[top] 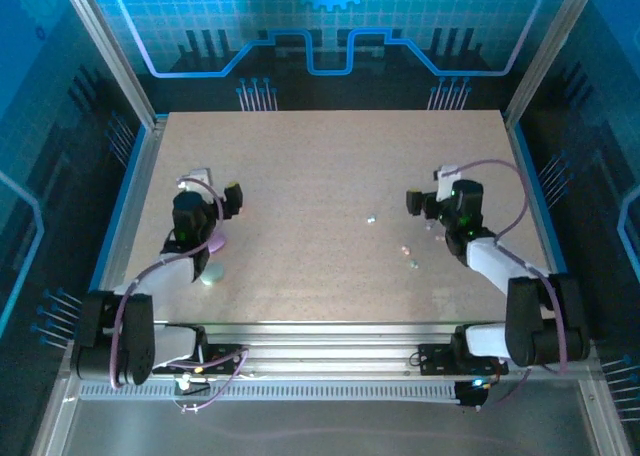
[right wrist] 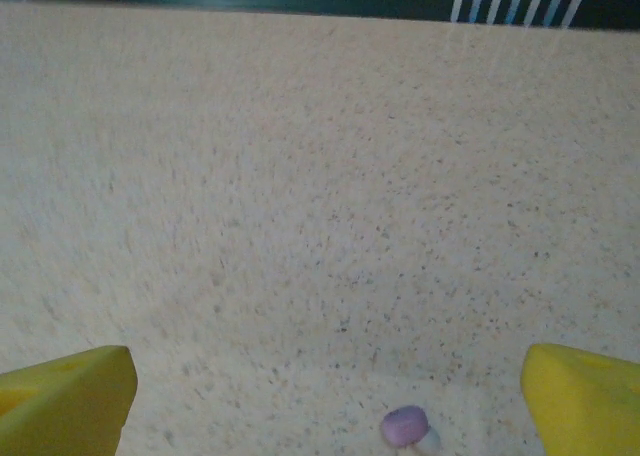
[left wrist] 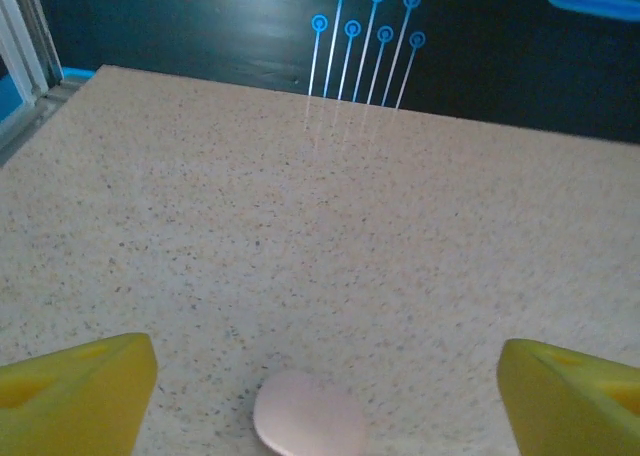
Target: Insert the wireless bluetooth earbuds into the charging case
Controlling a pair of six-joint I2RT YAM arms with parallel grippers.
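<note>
Pick-up stage: the left fingers (left wrist: 90, 396) hang wide apart above the pink case (left wrist: 308, 418) on the worktop (left wrist: 300, 226). The right fingers (right wrist: 70, 391), equally apart, frame a purplish earbud (right wrist: 405, 426). Next comes lowering and closing gently.

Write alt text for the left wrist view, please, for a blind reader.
A pale pink rounded case lies on a speckled beige table, low in the frame, between two yellow claw fingers spread wide apart. A dark wall with blue lines stands behind.
</note>
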